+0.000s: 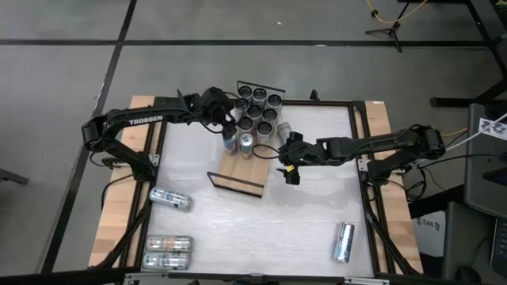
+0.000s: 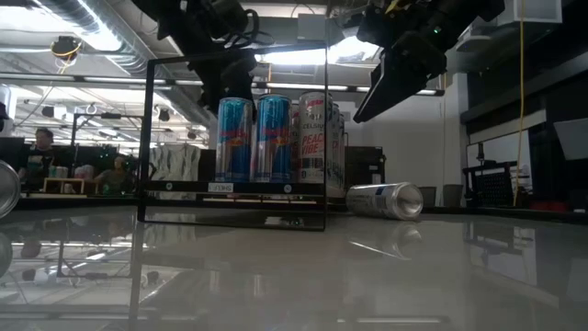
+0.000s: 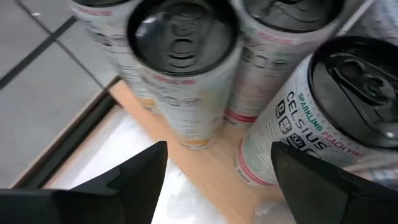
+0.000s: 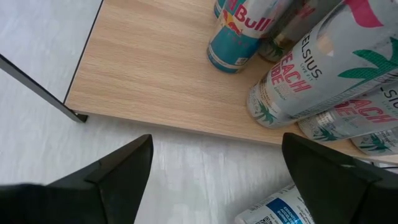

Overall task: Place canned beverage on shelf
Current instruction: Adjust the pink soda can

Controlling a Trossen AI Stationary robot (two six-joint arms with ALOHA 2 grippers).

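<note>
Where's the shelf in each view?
High: shelf at table centre.
Low: shelf left of centre, under upright cans.
Left wrist: wood strip beneath cans.
Right wrist: board across the upper half.
Shared landmark: the standing cans.

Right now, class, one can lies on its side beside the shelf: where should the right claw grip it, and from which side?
Grip the lying can across the middle of its body, from above, straddling its long axis: it rests on its side, with the shelf close beside it. The open right claw hovers nearby.
</note>
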